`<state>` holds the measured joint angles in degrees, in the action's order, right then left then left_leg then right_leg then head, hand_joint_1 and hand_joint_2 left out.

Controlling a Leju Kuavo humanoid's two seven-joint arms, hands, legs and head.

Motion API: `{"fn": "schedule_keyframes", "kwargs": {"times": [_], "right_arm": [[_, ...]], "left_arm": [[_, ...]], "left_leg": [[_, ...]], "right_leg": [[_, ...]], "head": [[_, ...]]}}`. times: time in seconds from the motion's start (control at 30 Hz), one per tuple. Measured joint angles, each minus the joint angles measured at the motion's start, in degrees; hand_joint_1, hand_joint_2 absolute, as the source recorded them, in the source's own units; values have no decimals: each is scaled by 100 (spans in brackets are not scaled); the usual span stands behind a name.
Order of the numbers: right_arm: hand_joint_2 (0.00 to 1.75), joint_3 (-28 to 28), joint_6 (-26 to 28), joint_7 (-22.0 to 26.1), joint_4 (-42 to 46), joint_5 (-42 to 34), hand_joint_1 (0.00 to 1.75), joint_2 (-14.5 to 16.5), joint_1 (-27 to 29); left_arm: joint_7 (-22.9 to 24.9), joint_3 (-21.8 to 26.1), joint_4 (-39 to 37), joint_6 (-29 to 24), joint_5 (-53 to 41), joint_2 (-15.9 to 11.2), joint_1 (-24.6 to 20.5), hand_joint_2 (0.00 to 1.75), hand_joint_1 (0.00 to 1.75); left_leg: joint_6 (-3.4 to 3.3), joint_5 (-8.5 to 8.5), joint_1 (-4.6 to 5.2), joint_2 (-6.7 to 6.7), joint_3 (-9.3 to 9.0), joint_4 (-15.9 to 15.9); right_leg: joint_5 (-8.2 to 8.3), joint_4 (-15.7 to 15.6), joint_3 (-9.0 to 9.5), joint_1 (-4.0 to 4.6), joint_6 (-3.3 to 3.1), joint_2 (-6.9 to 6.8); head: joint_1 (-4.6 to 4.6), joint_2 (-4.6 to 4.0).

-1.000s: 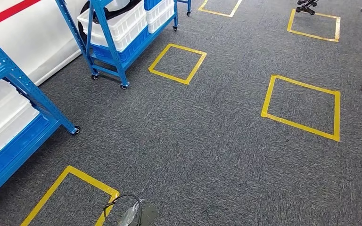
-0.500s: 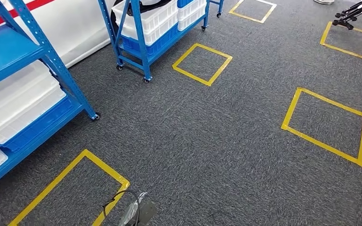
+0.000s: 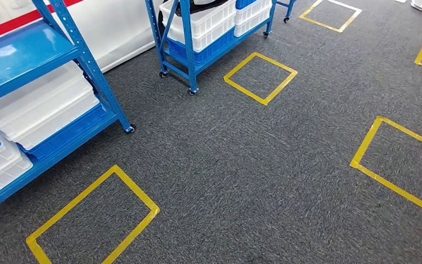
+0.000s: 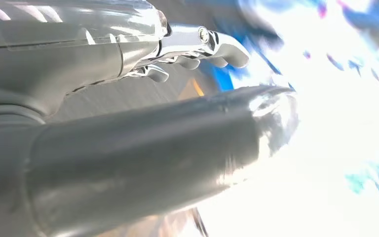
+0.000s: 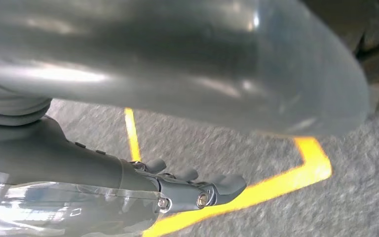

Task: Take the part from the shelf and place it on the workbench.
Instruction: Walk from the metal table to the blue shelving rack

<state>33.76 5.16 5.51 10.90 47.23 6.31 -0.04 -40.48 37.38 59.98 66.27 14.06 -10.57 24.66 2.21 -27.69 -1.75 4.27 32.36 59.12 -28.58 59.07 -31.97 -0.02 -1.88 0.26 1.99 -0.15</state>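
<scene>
I am looking at the blue steel shelf (image 3: pixel 77 52) with white plastic bins (image 3: pixel 44 110); the part is not identifiable. My left hand (image 4: pixel 143 118) is raised level and my right hand (image 5: pixel 177 98) is hanging, both empty, fingers loosely apart. Picking and counter placing are both remaining.

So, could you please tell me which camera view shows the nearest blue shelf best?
The head view: the blue shelf stands sharp at the left with its white bins. The left wrist view gives blurred blue past the robot hand; the right wrist view shows carpet.
</scene>
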Motion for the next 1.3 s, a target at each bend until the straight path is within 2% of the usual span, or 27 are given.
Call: {"fn": "schedule_keyframes", "kwargs": {"times": [0.03, 0.07, 0.13, 0.17, 0.2, 0.23, 0.27, 0.33, 0.4, 0.47, 0.53, 0.6, 0.63, 0.67, 0.7, 0.73, 0.77, 0.83, 0.9, 0.97, 1.03, 1.1, 1.17, 1.2, 1.23, 1.27, 1.3], "right_arm": [[0, 33, 2, -11, 1, -1, 0, -40, -21], [0, 65, 2, -16, 1, -2, 0, -80, -44], [0, 121, -9, -19, 0, 21, 0, -155, -66], [0, 135, -28, -20, -1, 57, 0, -195, -73], [0, 138, -56, -21, -1, 111, 0, -234, -80], [0, 136, -83, -23, -2, 168, 0, -268, -87], [0, 133, -103, -26, -2, 214, 0, -292, -105], [0, 132, -114, -28, -2, 273, 0, -316, -164], [0, 132, -110, -28, -2, 304, 0, -318, -236], [0, 132, -106, -29, -1, 330, 0, -318, -288], [0, 133, -86, -41, -1, 372, 0, -306, -274], [0, 139, -32, -66, -2, 424, 0, -239, -204], [0, 148, -2, -84, -2, 446, 0, -185, -177], [0, 165, 20, -106, -1, 462, 0, -131, -157], [0, 188, 35, -132, 1, 472, 0, -85, -150], [0, 216, 41, -161, 6, 478, 0, -45, -150], [0, 247, 44, -188, 13, 481, 0, -19, -143], [0, 303, 45, -224, 25, 481, 0, 10, -106], [0, 360, 35, -233, 27, 484, 0, 17, -79], [0, 413, 26, -225, 29, 487, 0, 18, -85], [0, 456, 31, -209, 31, 498, 0, -7, -81], [0, 503, 44, -199, 31, 512, 0, -65, -66], [0, 547, 59, -193, 30, 519, 0, -126, -59], [0, 563, 72, -190, 30, 520, 0, -152, -60], [0, 581, 85, -186, 29, 520, 0, -173, -62], [0, 602, 99, -183, 29, 520, 0, -190, -65], [0, 626, 111, -179, 29, 520, 0, -204, -68]], "left_arm": [[13, 297, 299, 510, -284, 77, 130, 0, 0], [26, 519, 595, 773, -860, 172, 236, 0, 0], [75, 852, 1062, 798, -2340, 445, 275, 0, 0], [143, 1027, 1201, 782, -2972, 595, 171, 0, 0], [238, 1206, 1268, 772, -3403, 749, -26, 0, 0], [330, 1354, 1281, 766, -3647, 897, -292, 0, 0], [386, 1433, 1275, 764, -3745, 1028, -561, 0, 0], [398, 1262, 1339, 706, -3705, 1298, -886, 0, 0], [441, 704, 1479, 396, -3394, 1549, -901, 0, 0], [541, -29, 1583, -202, -2880, 1685, -823, 0, 0], [668, -740, 1649, -1060, -2061, 1637, -796, 0, 0], [808, -1209, 1473, -2394, -897, 1395, -1122, 0, 0], [841, -1259, 1173, -3138, -377, 1186, -1435, 0, 0], [827, -1147, 779, -3770, -88, 942, -1750, 0, 0], [796, -911, 357, -4163, -54, 715, -1999, 0, 0], [754, -617, -17, -4321, -221, 518, -2139, 0, 0], [715, -334, -330, -4300, -528, 389, -2217, 0, 0], [649, 29, -868, -4160, -1136, 236, -2327, 0, 0], [619, 241, -1469, -4286, -1639, 172, -2384, 0, 0], [659, 479, -2109, -4638, -2019, 149, -2354, 0, 0], [838, 711, -2679, -5147, -2268, 142, -2340, 0, 0], [1154, 903, -3142, -5737, -2495, 202, -2361, 0, 0], [1459, 1047, -3496, -6228, -2700, 333, -2365, 0, 0], [1587, 1096, -3640, -6401, -2799, 401, -2358, 0, 0], [1711, 1128, -3759, -6531, -2905, 466, -2353, 0, 0], [1834, 1147, -3862, -6638, -3020, 528, -2351, 0, 0], [1945, 1153, -3948, -6721, -3139, 583, -2352, 0, 0]], "left_leg": [[6, -118, 12, -92, 86, 195], [4, -288, 23, -213, 220, 506], [7, -609, 31, -324, 567, 1241], [8, -653, 31, -339, 672, 1449], [2, -588, 31, -355, 678, 1446], [-12, -425, 33, -386, 562, 1211], [-37, -223, 40, -453, 354, 822], [-95, 12, 87, -642, -33, 119], [-145, 25, 149, -724, -146, -108], [-202, 73, 157, -648, -167, -172], [-266, 148, 125, -545, -205, -256], [-312, 206, 110, -389, -171, -280], [-317, 225, 109, -288, -134, -273], [-310, 237, 104, -199, -109, -264], [-291, 238, 96, -135, -100, -251], [-268, 227, 88, -103, -107, -235], [-241, 206, 82, -77, -118, -213], [-173, 156, 85, 8, -90, -143], [-87, 132, 76, 109, -26, -99], [-4, 124, 41, 148, -8, -108], [46, 16, 33, -36, 48, 42], [76, -289, 38, -286, 336, 631], [97, -546, 32, -359, 714, 1330], [100, -537, 30, -372, 800, 1467], [100, -415, 30, -391, 765, 1368], [94, -221, 30, -435, 622, 1074], [80, -35, 35, -543, 421, 674]], "right_leg": [[3, -19, 16, -9, -45, -59], [1, -28, 31, -9, -76, -110], [-14, -30, 42, -1, -97, -229], [-24, -30, 48, 3, -92, -302], [-34, -29, 56, 5, -83, -389], [-43, -29, 71, 8, -69, -485], [-52, -28, 88, 10, -56, -580], [-66, -27, 126, 16, -14, -711], [-62, -33, 153, -5, 57, -752], [-62, -40, 189, -37, 144, -753], [-206, 151, 120, -58, 208, -484], [-541, 761, -195, -73, 230, -151], [-692, 1132, -400, -75, 232, -79], [-753, 1395, -556, -77, 236, -49], [-705, 1482, -628, -84, 243, -31], [-545, 1338, -584, -102, 254, -20], [-318, 1015, -446, -134, 272, 13], [-18, 361, -155, -193, 297, 217], [6, 123, -58, -181, 261, 356], [10, 74, -32, -152, 174, 289], [26, 0, 24, -157, 93, 187], [17, -42, 66, -147, 40, 45], [-11, -43, 85, -124, 16, -110], [-28, -43, 98, -116, 17, -186], [-49, -42, 119, -112, 26, -259], [-72, -42, 149, -110, 41, -329], [-98, -42, 185, -107, 64, -394]], "head": [[0, 0], [1, 0], [2, 0], [2, 0], [2, 0], [2, 0], [2, 0], [1, 0], [1, 0], [1, 0], [1, 0], [0, 0], [-1, 0], [-1, 0], [-1, 0], [-1, 0], [-1, 0], [0, 0], [1, 0], [1, 0], [2, 0], [2, 0], [2, 0], [2, 0], [2, 0], [2, 0], [2, 0]]}}
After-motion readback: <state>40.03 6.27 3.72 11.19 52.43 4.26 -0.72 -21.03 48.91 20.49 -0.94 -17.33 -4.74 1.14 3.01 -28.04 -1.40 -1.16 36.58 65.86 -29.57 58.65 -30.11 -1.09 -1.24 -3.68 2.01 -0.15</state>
